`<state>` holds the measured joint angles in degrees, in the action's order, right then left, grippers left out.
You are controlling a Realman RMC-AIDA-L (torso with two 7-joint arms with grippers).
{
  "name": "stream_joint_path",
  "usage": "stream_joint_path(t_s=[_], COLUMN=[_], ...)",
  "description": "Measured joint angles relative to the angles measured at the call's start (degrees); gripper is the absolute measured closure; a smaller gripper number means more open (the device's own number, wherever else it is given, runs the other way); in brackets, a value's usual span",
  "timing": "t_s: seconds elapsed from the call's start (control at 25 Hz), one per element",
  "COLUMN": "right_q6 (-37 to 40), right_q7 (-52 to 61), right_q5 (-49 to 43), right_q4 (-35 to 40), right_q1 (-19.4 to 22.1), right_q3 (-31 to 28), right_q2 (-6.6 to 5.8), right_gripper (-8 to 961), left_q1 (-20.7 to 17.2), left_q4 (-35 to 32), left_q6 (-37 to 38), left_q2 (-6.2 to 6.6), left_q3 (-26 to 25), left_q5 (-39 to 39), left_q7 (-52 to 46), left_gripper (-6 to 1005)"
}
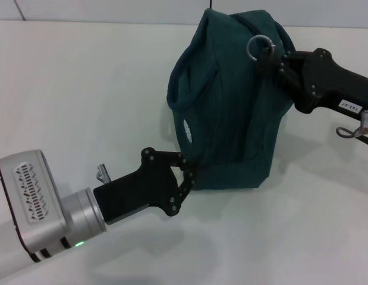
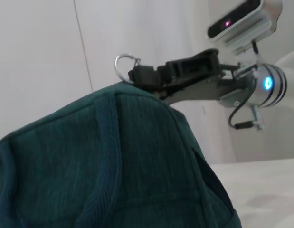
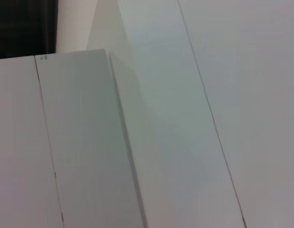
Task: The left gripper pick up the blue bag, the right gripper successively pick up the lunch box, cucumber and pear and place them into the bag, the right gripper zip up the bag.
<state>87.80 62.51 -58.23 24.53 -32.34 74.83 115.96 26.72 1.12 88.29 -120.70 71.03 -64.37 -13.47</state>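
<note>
The blue bag (image 1: 231,113) stands bulging on the white table, its top closed over. My left gripper (image 1: 192,172) is low at the bag's near left corner, shut on the fabric edge there. At the top of the bag, my right gripper (image 1: 268,58) is shut on the zipper's metal ring pull (image 1: 258,46). The left wrist view shows the bag (image 2: 113,166) filling the lower part, with the right gripper (image 2: 137,75) pinching the ring pull (image 2: 126,64) above it. The lunch box, cucumber and pear are out of view. The right wrist view shows white panels and a black area at the top left.
Bare white table (image 1: 82,89) lies left of and in front of the bag. A white wall (image 1: 112,9) runs along the back. A grey cable loop (image 1: 356,127) hangs off the right arm at the right edge.
</note>
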Motion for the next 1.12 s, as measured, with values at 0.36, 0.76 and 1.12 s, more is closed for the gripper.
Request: stream_joint_path(t_s=[0.36,0.76,1.12], right_q6=[1.67,1.84,1.59], right_q7=[-3.6,-11.3,-12.28], right_q5=[0.98,11.13,13.14], right_q4=[-0.18,-0.69,-0.74], right_q1=[0.14,1.42,1.79], right_q3=[2.49,12.98,15.54], right_q2=[0.23,0.23,0.23], right_gripper=[941,940,939], left_q1=[0.3,2.37,1.78], left_q4=[0.15,0.02,-0.04], left_q6=[8.27,9.35,10.38], left_q2=[-0.05,-0.06,0.07], left_q3=[-0.52,-0.54,-0.54], left_q5=[3.18,7.44,12.37], left_q7=[-4.31,-16.43,-19.01], left_gripper=[877,560,484])
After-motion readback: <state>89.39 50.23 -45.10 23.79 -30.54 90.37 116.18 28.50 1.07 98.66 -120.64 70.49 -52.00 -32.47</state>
